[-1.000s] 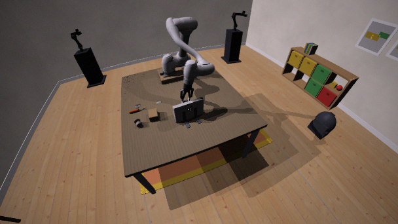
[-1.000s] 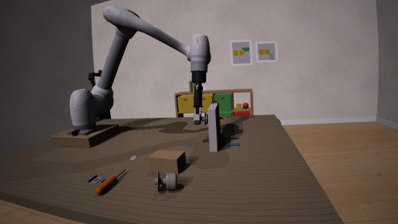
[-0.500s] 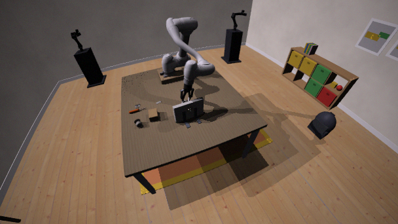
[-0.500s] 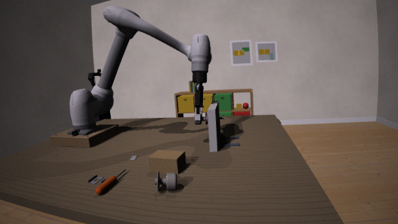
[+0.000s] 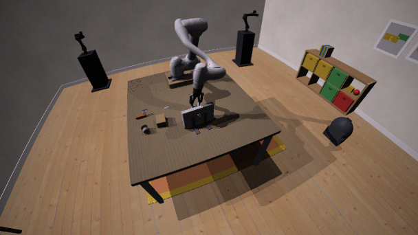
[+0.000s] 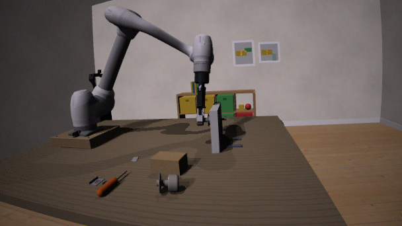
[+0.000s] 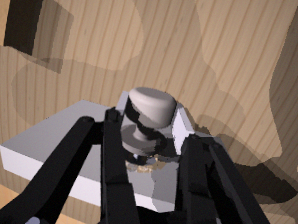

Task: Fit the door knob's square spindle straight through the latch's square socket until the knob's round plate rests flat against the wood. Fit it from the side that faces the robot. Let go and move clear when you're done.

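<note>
A grey door panel [image 6: 215, 129] stands upright on the table, also in the overhead view [image 5: 197, 116] and in the wrist view [image 7: 60, 143]. My gripper [image 6: 200, 120] hangs straight down on the side of the panel that faces the robot, near its top. It is shut on a door knob [image 7: 152, 112] with a pale round head and a dark neck. The knob [image 6: 207, 119] points at the panel's face and seems to touch it. The spindle and the latch socket are hidden behind the knob and my fingers.
A second knob [image 6: 169, 182] lies on its side near the table's front. A wooden block [image 6: 168, 162], an orange-handled screwdriver [image 6: 108, 186] and a small metal plate [image 6: 135, 158] lie left of the panel. The robot base [image 6: 86, 135] stands at the far left.
</note>
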Motion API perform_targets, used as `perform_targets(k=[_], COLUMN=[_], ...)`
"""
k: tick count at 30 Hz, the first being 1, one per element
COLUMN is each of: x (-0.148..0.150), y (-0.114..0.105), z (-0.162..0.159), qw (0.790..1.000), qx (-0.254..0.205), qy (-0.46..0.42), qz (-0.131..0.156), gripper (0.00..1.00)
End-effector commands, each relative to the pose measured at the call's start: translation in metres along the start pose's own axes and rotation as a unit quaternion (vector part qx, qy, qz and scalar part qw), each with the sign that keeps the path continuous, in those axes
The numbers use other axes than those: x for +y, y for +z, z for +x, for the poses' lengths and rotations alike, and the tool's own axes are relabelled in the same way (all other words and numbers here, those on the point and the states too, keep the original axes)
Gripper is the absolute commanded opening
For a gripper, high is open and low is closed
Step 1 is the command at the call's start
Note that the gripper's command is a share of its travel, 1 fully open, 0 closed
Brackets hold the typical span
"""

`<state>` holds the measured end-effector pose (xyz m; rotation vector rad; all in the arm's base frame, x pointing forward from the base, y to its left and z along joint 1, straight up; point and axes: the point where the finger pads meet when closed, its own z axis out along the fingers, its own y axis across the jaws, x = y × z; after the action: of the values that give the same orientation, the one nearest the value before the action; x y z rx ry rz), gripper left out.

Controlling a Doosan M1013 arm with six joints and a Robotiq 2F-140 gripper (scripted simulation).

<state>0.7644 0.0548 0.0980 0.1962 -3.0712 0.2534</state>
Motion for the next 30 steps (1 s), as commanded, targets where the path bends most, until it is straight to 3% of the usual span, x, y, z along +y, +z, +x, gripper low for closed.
perform_targets(k=[1,30], x=[0.0,0.0], y=[-0.0002,-0.0006], z=[-0.0002,-0.006], qw=[1.0,1.0], qx=[0.0,0.0], qy=[0.0,0.0], qz=[0.0,0.0], gripper=[0.42,0.42])
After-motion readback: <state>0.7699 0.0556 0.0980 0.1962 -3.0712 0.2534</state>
